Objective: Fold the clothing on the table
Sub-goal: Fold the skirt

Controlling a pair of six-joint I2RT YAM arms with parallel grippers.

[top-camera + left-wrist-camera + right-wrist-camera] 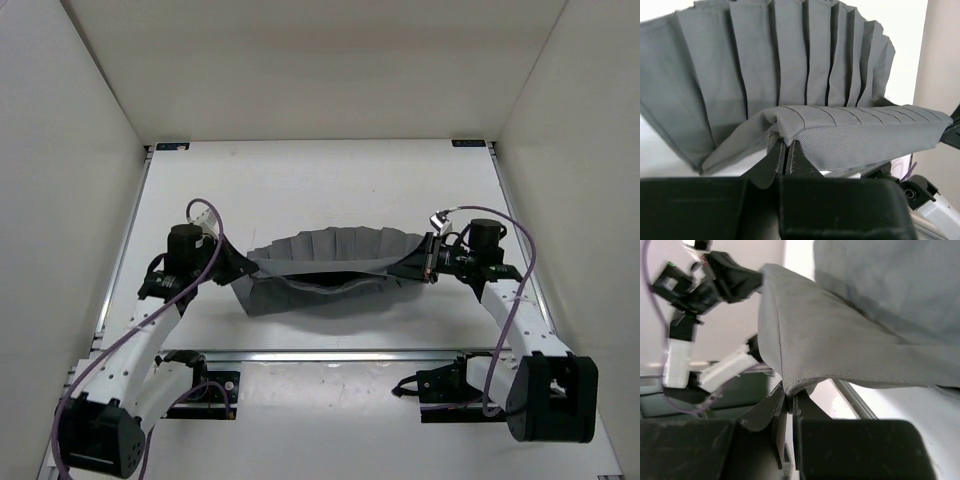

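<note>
Viewing from above: you see the clothing (325,245) near the middle of the table (300,180), strung between the two arms, its pleats fanning toward the far side.
Clothing, shape: dark grey and pleated. The far part lies spread on the table, while the near edge is raised and doubled into a band running from one gripper to the other.
Clothing, raised band: fairly straight along its top line, sagging a little at mid-span. In the top view a dark gap shows beneath it.
Left gripper (243,268): clenched on the left end of the raised band. In the left wrist view you find both fingertips pressed together, with a fold of the grey fabric pinched between them.
Right gripper (422,258): clenched on the right end of the same band. In the right wrist view the fingers meet on the folded edge, and the fabric drapes away above them.
Arm posture: both arms reach forward from their bases at the near edge and angle inward, so the grippers face each other across the clothing.
Rail (330,354): a metal strip crosses the table on the near side of the clothing, apart from it.
Walls (60,150): white panels enclose the table at the left, right and far sides.
</note>
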